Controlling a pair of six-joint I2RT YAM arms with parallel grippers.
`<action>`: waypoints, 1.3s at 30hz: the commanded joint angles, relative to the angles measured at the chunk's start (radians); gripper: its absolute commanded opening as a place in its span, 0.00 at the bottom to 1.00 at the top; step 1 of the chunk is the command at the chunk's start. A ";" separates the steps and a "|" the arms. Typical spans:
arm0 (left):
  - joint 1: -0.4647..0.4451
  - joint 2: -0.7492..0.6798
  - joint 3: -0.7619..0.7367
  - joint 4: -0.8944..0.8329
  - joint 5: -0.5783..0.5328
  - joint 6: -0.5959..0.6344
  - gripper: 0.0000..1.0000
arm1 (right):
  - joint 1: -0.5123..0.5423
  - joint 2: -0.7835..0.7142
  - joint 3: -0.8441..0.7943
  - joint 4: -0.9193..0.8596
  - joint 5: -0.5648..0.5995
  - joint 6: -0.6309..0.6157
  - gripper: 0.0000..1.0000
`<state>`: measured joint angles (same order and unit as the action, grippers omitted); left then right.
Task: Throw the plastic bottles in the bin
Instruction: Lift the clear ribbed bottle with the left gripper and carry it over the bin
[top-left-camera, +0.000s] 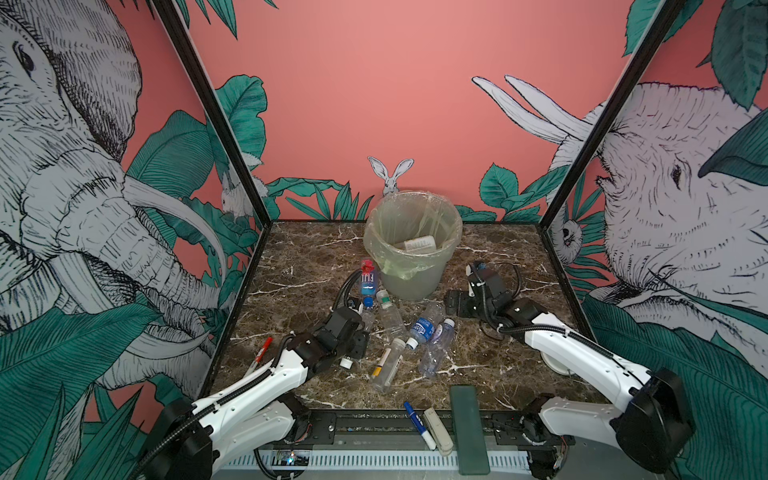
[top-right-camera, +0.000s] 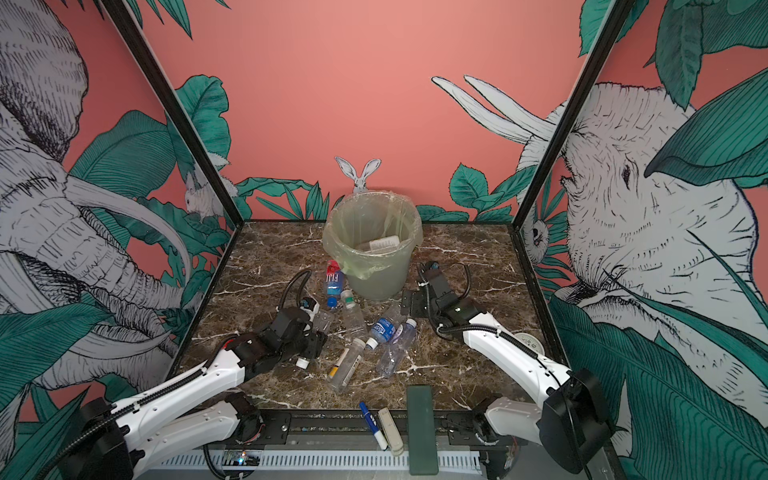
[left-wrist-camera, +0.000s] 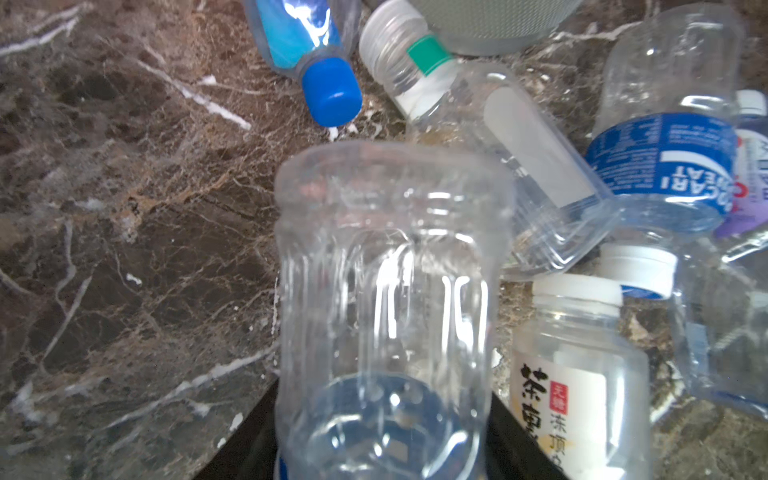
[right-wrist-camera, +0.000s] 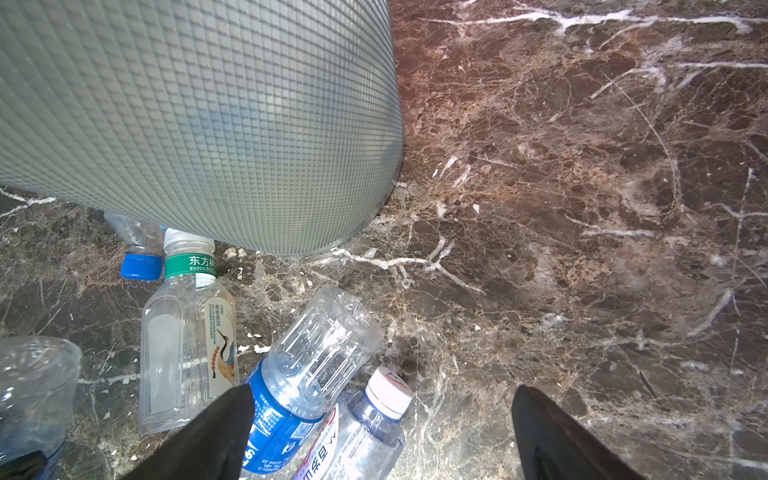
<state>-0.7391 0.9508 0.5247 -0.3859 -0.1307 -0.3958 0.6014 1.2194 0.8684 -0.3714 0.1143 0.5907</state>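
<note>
Your left hand (left-wrist-camera: 382, 419) is closed on the sides of a clear bottle (left-wrist-camera: 386, 257), base pointing ahead; whether it is off the tabletop (left-wrist-camera: 124, 208) cannot be told. Your right hand (right-wrist-camera: 384, 395) stands wide open and empty beside the bin (top-left-camera: 415, 276). Finding: the bottle looks empty, thin-walled and slick, so likely light, but prone to buckle or squirt free under a hard squeeze; hold the ribbed mid-body. The remaining bottles (top-left-camera: 424, 330) lie heaped before the bin at back centre.
</note>
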 joint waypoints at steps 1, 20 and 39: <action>-0.005 -0.055 0.004 0.027 0.017 0.046 0.61 | 0.004 0.008 0.015 0.025 -0.003 -0.008 0.98; -0.005 -0.203 0.140 -0.020 0.038 0.156 0.62 | 0.006 0.006 0.024 0.020 0.002 -0.010 0.98; -0.005 -0.185 0.330 -0.048 0.042 0.220 0.62 | 0.011 -0.005 0.033 0.018 0.003 -0.009 0.99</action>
<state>-0.7391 0.7639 0.8036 -0.4297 -0.0895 -0.2008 0.6037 1.2259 0.8719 -0.3710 0.1120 0.5907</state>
